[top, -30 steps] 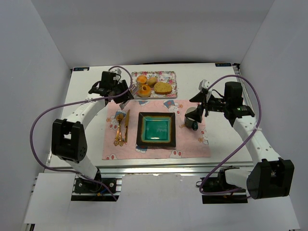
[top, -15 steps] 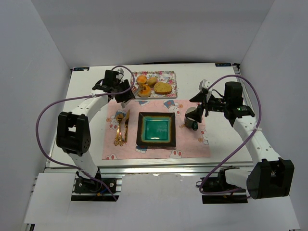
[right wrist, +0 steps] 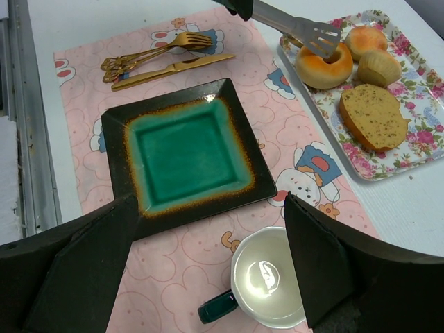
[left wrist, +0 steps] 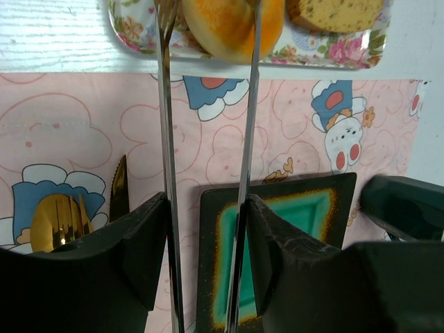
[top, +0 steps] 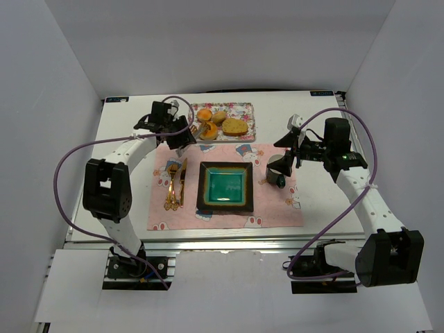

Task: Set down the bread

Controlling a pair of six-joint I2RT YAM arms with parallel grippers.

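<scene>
The orange-golden ring bun [top: 207, 129] lies at the near left of the floral tray [top: 244, 109]; the oval tan slice [top: 235, 127] lies to its right. My left gripper [top: 177, 133] is shut on metal tongs [left wrist: 165, 139]. The tongs' two arms straddle the ring bun [left wrist: 225, 24] in the left wrist view, with the slice [left wrist: 340, 12] at the upper right. In the right wrist view the tongs' slotted tip [right wrist: 313, 36] rests at the ring bun [right wrist: 323, 64], beside the slice [right wrist: 373, 116]. My right gripper [right wrist: 208, 229] is open and empty above the white cup [right wrist: 270, 277].
A square teal plate with a dark rim [top: 225, 187] sits mid-placemat. A gold fork and knife [top: 173, 184] lie to its left, and the cup [top: 279, 168] to its right. Two small round buns [right wrist: 365, 40] sit at the tray's far side.
My left gripper has moved only slightly, with the tongs' tips at the ring bun. The right arm has not moved.
</scene>
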